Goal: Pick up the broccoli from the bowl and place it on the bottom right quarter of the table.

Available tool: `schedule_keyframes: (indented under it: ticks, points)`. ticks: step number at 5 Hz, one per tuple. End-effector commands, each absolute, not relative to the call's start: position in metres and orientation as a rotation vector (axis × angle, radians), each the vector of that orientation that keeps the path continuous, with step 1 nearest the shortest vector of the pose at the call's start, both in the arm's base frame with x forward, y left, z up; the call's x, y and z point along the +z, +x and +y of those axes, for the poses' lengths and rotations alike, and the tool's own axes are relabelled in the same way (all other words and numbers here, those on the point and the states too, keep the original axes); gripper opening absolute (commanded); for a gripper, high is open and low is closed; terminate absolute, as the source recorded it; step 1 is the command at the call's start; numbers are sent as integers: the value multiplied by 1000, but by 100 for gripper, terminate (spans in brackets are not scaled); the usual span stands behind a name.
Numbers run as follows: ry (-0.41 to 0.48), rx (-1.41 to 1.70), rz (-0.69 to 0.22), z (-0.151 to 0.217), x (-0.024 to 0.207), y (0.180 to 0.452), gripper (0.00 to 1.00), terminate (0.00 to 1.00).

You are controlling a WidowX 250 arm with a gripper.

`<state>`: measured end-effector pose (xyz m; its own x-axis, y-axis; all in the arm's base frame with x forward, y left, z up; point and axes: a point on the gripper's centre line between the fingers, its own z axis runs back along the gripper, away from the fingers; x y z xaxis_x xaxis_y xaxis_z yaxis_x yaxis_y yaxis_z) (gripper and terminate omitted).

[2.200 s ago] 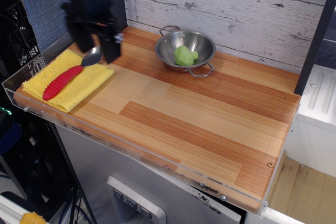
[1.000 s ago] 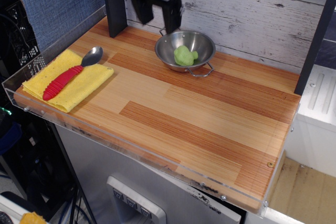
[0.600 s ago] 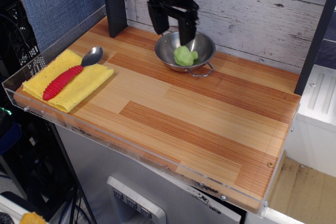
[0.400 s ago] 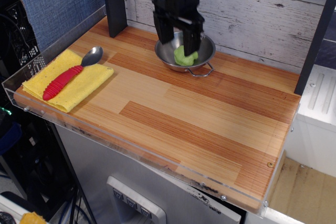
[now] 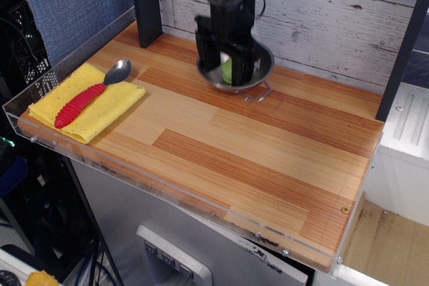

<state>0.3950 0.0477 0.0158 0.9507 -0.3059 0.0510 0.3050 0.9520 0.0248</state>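
The light-green broccoli (image 5: 226, 72) lies inside the shiny steel bowl (image 5: 267, 66) at the back middle of the wooden table (image 5: 255, 159). My gripper (image 5: 227, 67) hangs from a black arm and is lowered into the bowl. Its two fingers stand apart, one on each side of the broccoli, and look blurred from motion. The gripper is open; only a narrow strip of the broccoli shows between the fingers. The arm hides most of the bowl's inside and its back handle. The front wire handle (image 5: 258, 92) shows.
A yellow cloth (image 5: 107, 108) lies at the left with a red-handled metal spoon (image 5: 79, 104) on it. A black post (image 5: 146, 1) stands at the back left. A white plank wall (image 5: 322, 18) runs behind the bowl. A clear acrylic rim (image 5: 167, 189) edges the table.
My gripper has moved from the spoon at the left across to the bowl and come down into it, its open fingers now straddling the broccoli. The broccoli and bowl have not moved.
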Motion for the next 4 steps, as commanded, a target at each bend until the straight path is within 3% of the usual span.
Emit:
schedule_keyframes:
  ticks: [1,2,4]
  points:
    - [41,-247,-3,80,-3,382,100,0]
    - [44,-229,-13,85,-4,378,0,0]
    - [49,-238,-99,88,30,371,0,0]
